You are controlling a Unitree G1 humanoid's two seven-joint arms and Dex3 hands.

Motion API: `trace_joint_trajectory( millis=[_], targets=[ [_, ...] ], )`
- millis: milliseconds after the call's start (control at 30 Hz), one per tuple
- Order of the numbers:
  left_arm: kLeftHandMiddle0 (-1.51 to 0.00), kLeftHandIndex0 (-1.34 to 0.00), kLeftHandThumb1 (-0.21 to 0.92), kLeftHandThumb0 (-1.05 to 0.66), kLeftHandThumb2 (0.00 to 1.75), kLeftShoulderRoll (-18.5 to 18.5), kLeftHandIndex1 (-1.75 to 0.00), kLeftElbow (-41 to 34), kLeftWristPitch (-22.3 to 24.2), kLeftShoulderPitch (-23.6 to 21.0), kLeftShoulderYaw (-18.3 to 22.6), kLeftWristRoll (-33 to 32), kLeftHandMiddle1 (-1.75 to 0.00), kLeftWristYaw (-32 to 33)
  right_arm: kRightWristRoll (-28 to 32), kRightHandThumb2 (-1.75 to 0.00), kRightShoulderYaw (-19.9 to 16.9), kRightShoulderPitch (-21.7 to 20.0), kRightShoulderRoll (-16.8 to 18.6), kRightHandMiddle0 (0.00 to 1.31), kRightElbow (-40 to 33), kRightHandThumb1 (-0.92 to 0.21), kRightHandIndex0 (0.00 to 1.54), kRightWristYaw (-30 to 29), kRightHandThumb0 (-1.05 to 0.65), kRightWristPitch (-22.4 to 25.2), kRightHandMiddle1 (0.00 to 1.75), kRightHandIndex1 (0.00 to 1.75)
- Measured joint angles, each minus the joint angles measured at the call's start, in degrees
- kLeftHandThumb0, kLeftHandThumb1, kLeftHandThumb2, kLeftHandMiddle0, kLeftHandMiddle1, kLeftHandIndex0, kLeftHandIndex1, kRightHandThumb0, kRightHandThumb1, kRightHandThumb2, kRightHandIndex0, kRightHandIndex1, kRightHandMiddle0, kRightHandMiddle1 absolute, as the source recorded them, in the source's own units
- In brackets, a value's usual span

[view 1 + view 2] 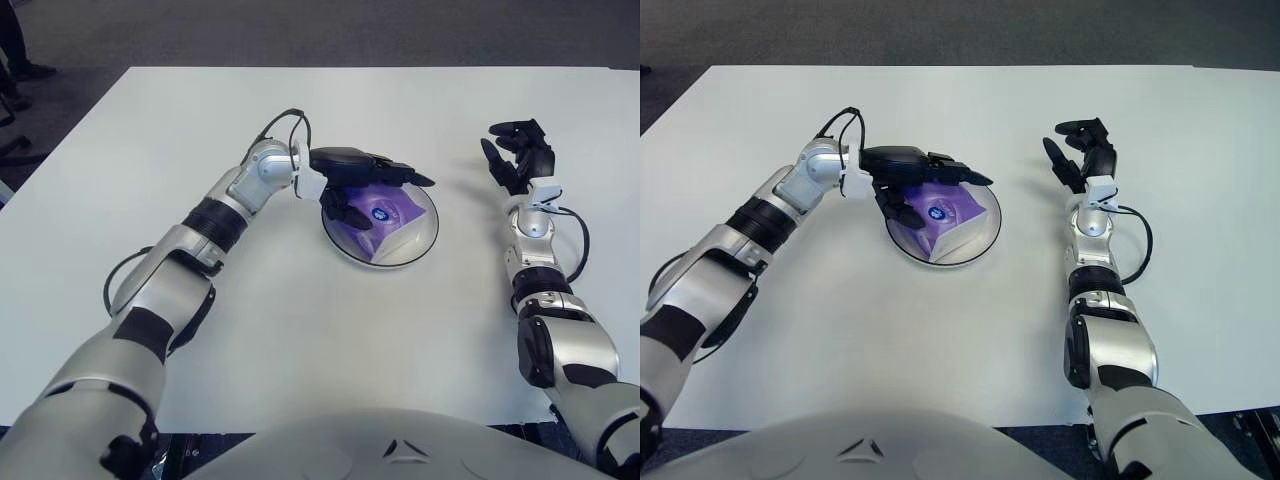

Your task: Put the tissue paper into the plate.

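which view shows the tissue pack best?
Right eye view, narrowly: the tissue pack lies in the plate with its purple top and white end visible below the open left robot hand. The left eye view shows the same pack, similarly part-covered by the fingers. The right robot hand shows to the plate's right.

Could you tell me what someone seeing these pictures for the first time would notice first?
Most likely the purple tissue pack, lying in the clear plate near the middle of the white table. The left hand is spread open right above it, fingers stretched across the plate. The right hand stands raised and open off to the plate's right, holding nothing.
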Motion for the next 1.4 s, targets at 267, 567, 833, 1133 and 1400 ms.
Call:
trace_joint_trajectory(
  millis=[267,567,833,1133,1400],
  targets=[
    [-0.04,-0.01,0.92,-1.05,0.67,-4.93,-0.01,-0.27,-0.70,3.42,7.84,-10.29,0.00,-0.97,-0.19,-0.18,0.49,-0.12,-0.28,0.44,0.36,-0.92,0.65,0.16,-0.01,0.08,1.25,1.33],
    [-0.17,-0.07,0.92,-0.98,0.83,-12.50,-0.04,-2.51,-7.41,10.74,19.19,-18.55,-0.02,3.22,-2.15,-0.17,2.12,-0.43,-0.56,0.44,0.47,-0.92,0.67,-0.37,-0.01,0.56,1.26,1.29],
    [-0.22,-0.11,0.92,-0.94,0.94,-12.63,-0.05,4.95,-12.88,11.50,26.49,-6.30,-0.02,18.62,-2.54,-0.16,2.36,-0.57,-0.97,0.45,1.36,-0.92,0.69,-0.75,-0.01,0.67,1.25,1.28],
    [-0.41,-0.19,0.92,-0.94,0.96,-11.31,-0.07,15.03,-12.53,9.29,30.78,-10.52,-0.03,18.38,-2.68,-0.16,2.56,-0.68,-1.26,0.45,1.75,-0.92,0.69,-1.05,-0.01,0.67,1.25,1.28],
    [-0.84,-0.53,0.92,-0.81,0.88,-14.75,-0.13,22.67,-12.19,9.48,34.67,-9.00,-0.08,29.48,-3.07,-0.16,3.01,-0.72,-1.41,0.45,1.82,-0.92,0.69,-1.18,-0.01,0.66,1.24,1.28]
  ],
)
